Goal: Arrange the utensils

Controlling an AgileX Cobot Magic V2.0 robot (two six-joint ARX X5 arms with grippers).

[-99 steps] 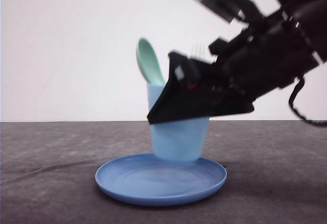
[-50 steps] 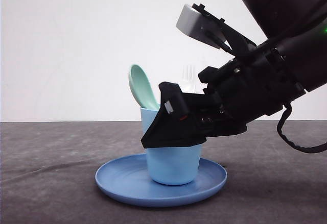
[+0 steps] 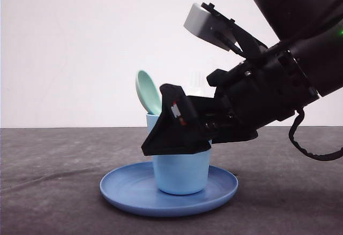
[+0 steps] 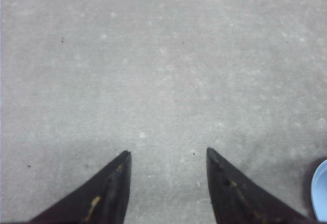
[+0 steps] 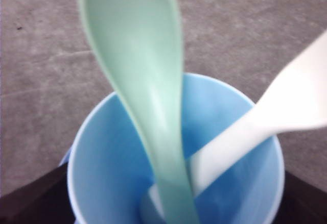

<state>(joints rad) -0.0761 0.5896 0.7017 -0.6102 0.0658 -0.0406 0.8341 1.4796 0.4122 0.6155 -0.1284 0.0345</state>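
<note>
While the right fingers [image 3: 177, 133] grip the cup [image 3: 181, 171] on the plate [image 3: 123, 192], spoon [image 5: 138, 81] and fork [image 5: 286, 101] stand inside.

Right pincer [image 3: 172, 138] and cup [image 3: 181, 168] lower than a second ago, cup now on plate [image 3: 123, 192]

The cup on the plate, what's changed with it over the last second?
The right gripper has carried the cup left and lowered it onto the plate, from tilted and raised to nearly upright. It stays clamped on the cup. The spoon and fork remain inside; the plate stayed put.
</note>
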